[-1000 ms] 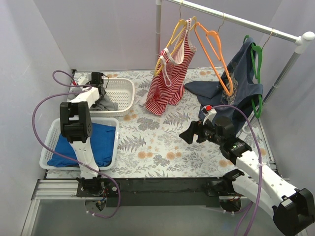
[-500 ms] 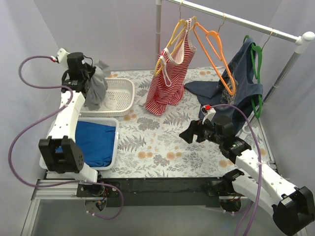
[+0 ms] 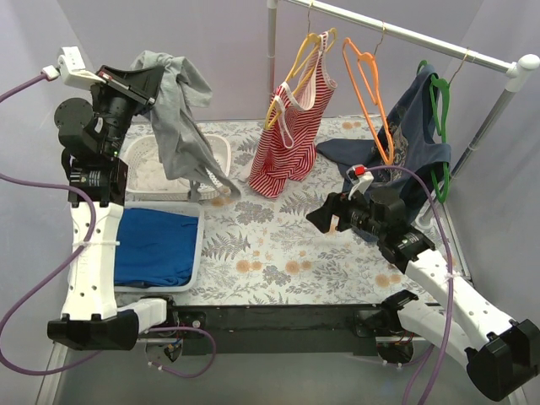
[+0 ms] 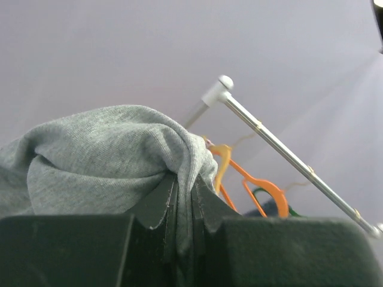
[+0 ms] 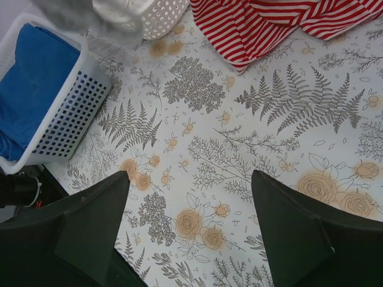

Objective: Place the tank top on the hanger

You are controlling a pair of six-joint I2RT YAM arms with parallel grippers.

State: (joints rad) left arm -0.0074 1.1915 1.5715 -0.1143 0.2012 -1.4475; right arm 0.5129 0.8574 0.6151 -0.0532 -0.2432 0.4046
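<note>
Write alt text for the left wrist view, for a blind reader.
The left hand is shut on a fold of the grey tank top, which fills the lower left. Behind, against a pale wall, a metal rail slants down to the right with the orange hanger below it.

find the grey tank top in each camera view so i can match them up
Top external: grey sleeveless fabric tank top, upper left, hanging from the left pincer.
Left wrist: tank top lower left, pinched between the fingers.
Right wrist: probably the blurred grey patch at the top left edge.
Shared landmark: thin orange plastic hanger, in the top external and left wrist views only.
</note>
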